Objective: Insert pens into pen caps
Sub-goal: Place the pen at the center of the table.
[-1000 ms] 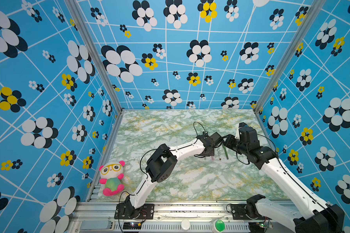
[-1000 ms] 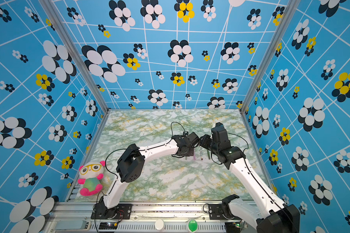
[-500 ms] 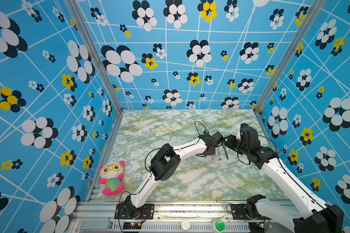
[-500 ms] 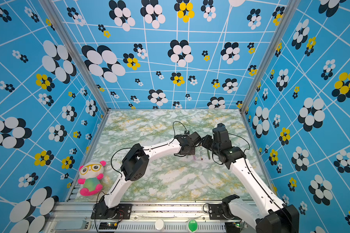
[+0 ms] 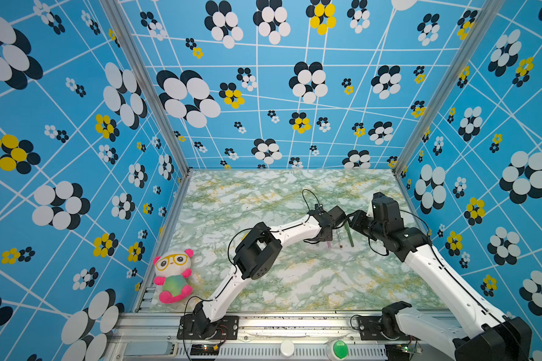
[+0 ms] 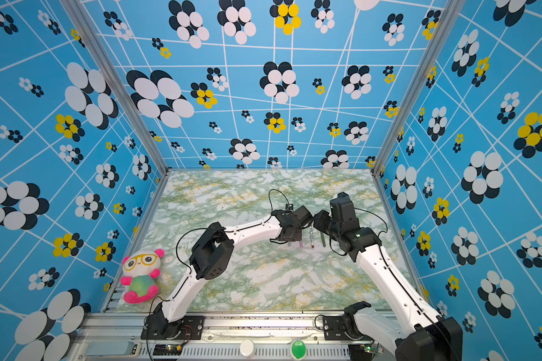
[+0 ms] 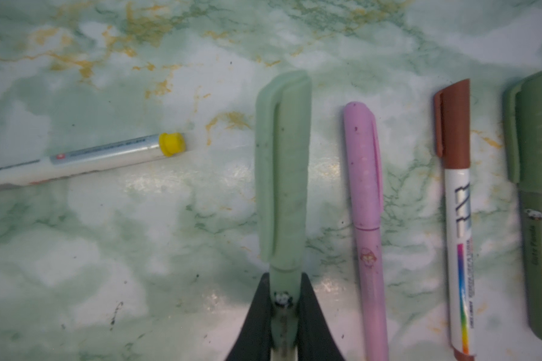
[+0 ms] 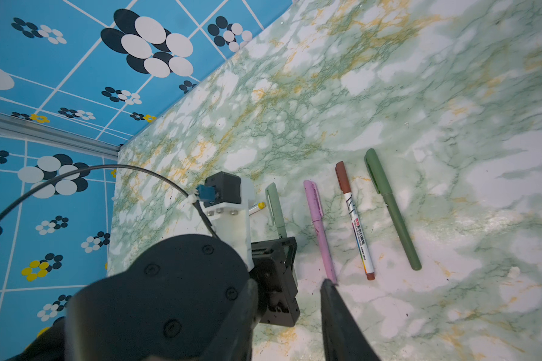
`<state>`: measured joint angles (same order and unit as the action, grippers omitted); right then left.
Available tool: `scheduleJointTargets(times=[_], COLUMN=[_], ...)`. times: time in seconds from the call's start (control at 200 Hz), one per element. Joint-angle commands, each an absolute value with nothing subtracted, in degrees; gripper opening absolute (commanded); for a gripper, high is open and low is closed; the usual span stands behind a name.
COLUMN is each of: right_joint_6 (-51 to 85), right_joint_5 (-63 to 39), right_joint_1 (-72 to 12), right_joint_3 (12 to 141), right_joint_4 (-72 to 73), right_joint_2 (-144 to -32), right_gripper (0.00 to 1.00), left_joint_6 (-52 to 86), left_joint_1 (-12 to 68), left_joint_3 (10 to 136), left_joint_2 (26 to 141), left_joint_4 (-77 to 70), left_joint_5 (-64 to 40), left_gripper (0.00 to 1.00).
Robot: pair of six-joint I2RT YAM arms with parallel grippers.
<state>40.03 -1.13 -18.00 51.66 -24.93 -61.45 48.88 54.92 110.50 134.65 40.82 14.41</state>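
Marbled green-and-white table, walled in by blue flower-print panels, is carrying all the work toward its right side, where both arms are meeting. There the left gripper is clenching the barrel of the pale grey-green pen, which is already wearing its matching cap. The pen is pointing straight out from the jaws, its long axis running parallel to three capped pens lying in a row just beside it: the pink pen, then the brown-capped white pen, then the dark green pen. That line-up is probably what the coming move is hinging on: laying the held pen down as fourth in the row is asking for a lowering and a release, no turn.

On the held pen's other side the yellow-ended pen is lying roughly crosswise to the row, its yellow tail pointing toward the held pen, and the left arm is sitting nearer to it. The right gripper is hanging parted and empty.

Whether the held pen is touching the table is not showing. The yellow-ended pen's far end is being cut off in the left wrist view and hidden behind the left wrist in the right wrist view, so its capping is impossible to tell, and no loose yellow cap is appearing anywhere
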Motion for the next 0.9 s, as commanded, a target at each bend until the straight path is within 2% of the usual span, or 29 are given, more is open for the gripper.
scheduleJointTargets(times=[0.0,0.4,0.69,0.895], right_joint_6=[39.99,39.97,39.99,39.95], right_joint_5=[-4.13,-3.78,-3.87,-4.03], right_joint_1=[-18.0,-17.14,-16.9,-16.87], right_joint_3=[51.2,50.81,50.8,50.77], right_joint_4=[-21.67,-21.54,-21.58,-21.61], right_joint_2=[-61.0,-60.47,-60.31,-60.29], right_gripper=[0.36,0.36,0.36,0.36], left_joint_6=[49.13,49.75,49.56,49.56], left_joint_1=[55.37,55.28,55.19,55.15], left_joint_3=[111.36,110.04,109.89,109.78], left_joint_2=[137.33,137.33,137.19,137.12], left_joint_4=[43.07,43.15,43.32,43.65], left_joint_5=[14.81,14.33,14.33,14.1], left_gripper=[0.0,0.01,0.15,0.21])
